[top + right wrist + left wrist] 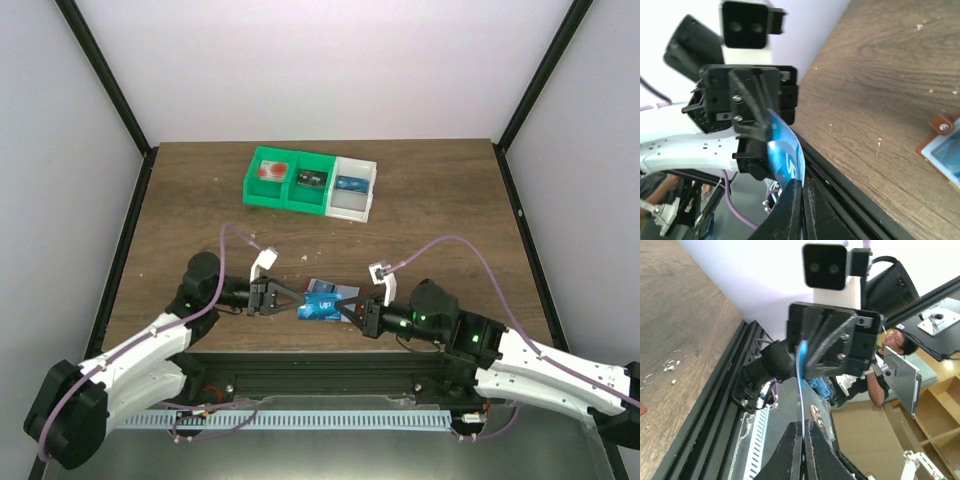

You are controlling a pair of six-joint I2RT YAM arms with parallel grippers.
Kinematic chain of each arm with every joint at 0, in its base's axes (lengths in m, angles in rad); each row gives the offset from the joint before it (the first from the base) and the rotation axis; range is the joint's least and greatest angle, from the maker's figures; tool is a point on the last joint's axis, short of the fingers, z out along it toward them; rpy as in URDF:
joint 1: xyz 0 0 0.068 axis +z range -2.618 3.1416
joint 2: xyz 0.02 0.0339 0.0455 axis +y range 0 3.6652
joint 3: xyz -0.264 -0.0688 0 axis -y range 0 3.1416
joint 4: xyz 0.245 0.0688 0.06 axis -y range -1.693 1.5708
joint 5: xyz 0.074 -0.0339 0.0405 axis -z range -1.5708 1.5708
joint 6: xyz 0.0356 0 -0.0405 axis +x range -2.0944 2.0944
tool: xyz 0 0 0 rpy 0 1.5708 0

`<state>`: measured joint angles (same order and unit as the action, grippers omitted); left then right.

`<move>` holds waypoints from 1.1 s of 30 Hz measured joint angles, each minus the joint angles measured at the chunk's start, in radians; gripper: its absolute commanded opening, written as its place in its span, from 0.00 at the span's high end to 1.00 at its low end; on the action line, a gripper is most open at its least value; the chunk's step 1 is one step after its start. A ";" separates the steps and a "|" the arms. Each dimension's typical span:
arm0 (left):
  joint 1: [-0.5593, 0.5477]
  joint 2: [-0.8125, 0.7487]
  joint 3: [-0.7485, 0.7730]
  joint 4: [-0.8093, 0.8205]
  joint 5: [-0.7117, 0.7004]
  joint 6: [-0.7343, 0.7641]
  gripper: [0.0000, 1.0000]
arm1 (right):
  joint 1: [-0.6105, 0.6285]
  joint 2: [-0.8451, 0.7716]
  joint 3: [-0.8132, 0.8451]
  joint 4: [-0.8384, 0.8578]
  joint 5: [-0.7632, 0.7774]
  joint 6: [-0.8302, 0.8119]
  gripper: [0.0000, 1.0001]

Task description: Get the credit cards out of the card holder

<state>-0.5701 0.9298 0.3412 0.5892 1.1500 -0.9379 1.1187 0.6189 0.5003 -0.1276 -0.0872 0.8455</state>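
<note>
A bright blue credit card [321,306] is held well above the table near its front edge, between my two grippers. My left gripper [299,304] is shut on its left edge; the card shows edge-on [801,390] running from my fingertips to the opposite gripper [832,340]. My right gripper [346,309] is shut on its right edge; the card's blue face [785,152] bends slightly. The card holder [338,292] lies open on the table just behind the card, pale grey-blue inside. Its orange-brown corner [941,131] shows at the right wrist view's right edge.
A green-and-white row of bins [310,182] with small items stands at the back middle of the wooden table [450,210]. The black frame rail [330,362] runs along the near edge, right below the grippers.
</note>
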 measured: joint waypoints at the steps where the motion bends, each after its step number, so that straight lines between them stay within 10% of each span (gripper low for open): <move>1: 0.001 0.000 0.001 -0.014 -0.005 0.006 0.76 | -0.001 -0.002 0.000 0.008 -0.008 0.002 1.00; 3: 0.004 0.000 0.006 -0.058 -0.021 0.036 0.46 | -0.002 -0.008 0.000 0.024 -0.020 -0.001 1.00; 10: 0.000 -0.051 0.113 -0.354 -0.164 0.208 0.02 | -0.091 0.039 0.016 0.045 0.007 -0.042 1.00; 23: 0.000 -0.183 0.214 -0.747 -0.629 0.496 0.00 | -0.731 0.502 0.193 0.204 -0.335 -0.172 1.00; 33: 0.000 -0.227 0.238 -0.853 -0.757 0.550 0.00 | -0.888 0.974 0.558 0.197 -0.357 -0.225 0.99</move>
<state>-0.5701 0.7033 0.5797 -0.2634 0.3927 -0.3878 0.2310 1.5929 1.0584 0.0692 -0.4446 0.6205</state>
